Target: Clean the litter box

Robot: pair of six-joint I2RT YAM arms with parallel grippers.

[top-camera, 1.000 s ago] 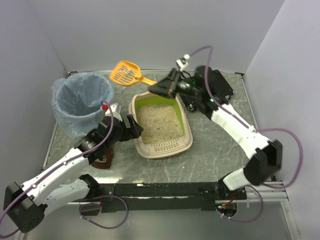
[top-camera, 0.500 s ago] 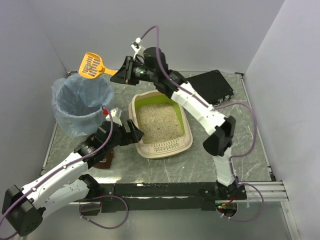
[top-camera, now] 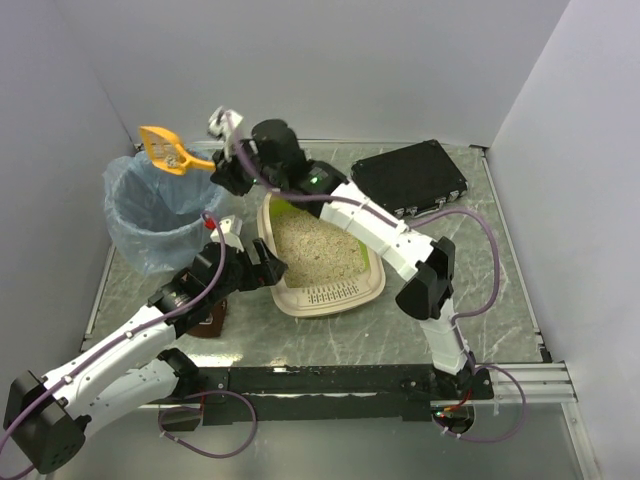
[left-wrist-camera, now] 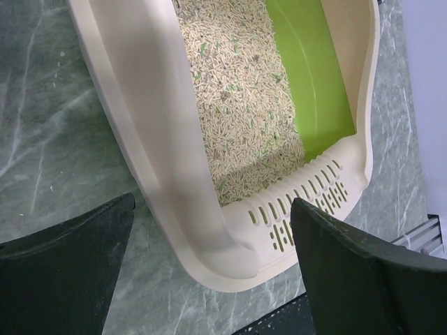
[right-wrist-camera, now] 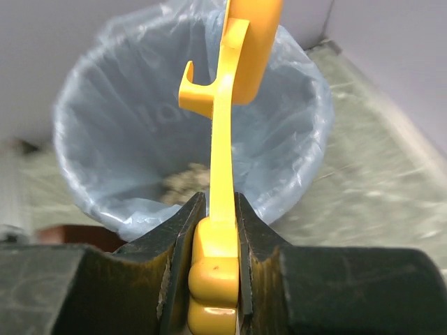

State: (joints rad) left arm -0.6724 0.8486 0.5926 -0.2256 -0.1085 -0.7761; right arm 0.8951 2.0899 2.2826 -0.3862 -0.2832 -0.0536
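Right, litter box (top-camera: 335, 296) sits mid-table, granules inside, grille end toward the arms. L gripper (left-wrist-camera: 213, 201) hangs at its near-left corner, jaws wide apart, gripping nothing. R gripper (right-wrist-camera: 213, 209) is clamped on the yellow scoop (top-camera: 165, 150) handle, head out over the blue-bagged bin (top-camera: 120, 215). Looks like the dump step; next prob. wants a tilt or shake so the load drops inside the bag. Grey marbled tabletop (top-camera: 480, 260), black case (top-camera: 410, 177) back right, plain pale walls round it
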